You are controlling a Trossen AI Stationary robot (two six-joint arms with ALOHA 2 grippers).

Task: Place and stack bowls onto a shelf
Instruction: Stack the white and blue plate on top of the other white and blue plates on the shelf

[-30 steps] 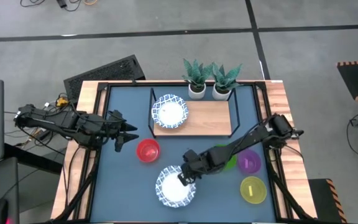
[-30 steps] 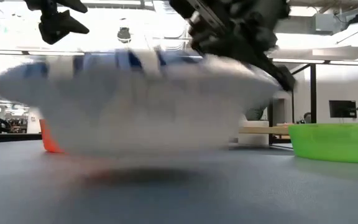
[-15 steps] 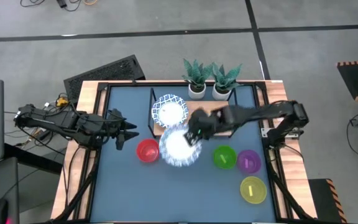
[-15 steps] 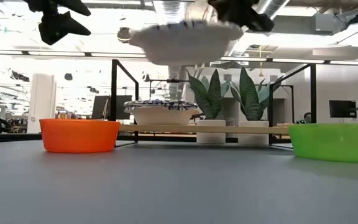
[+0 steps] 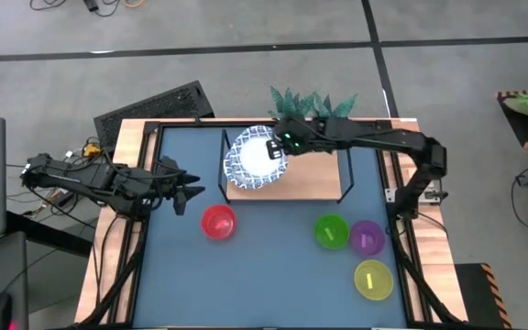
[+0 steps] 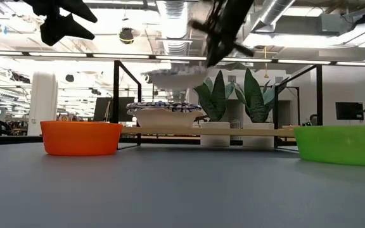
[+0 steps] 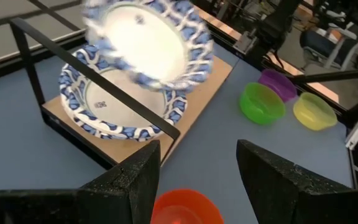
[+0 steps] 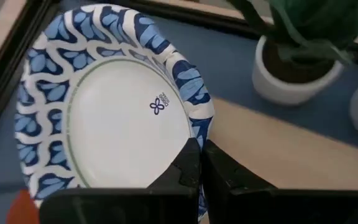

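Right gripper (image 8: 199,163) pinches the rim of a blue-patterned white bowl (image 8: 107,121), holding it tilted in the air just above a second patterned bowl (image 7: 114,102) that sits on the shelf (image 5: 314,174) at its left end. Left gripper (image 5: 191,192) hovers with fingers partly open, holding nothing, near the red bowl (image 5: 217,222).

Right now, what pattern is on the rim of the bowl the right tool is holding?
Blue leaf-like shapes on white, around the bowl; clearest in the right wrist view.
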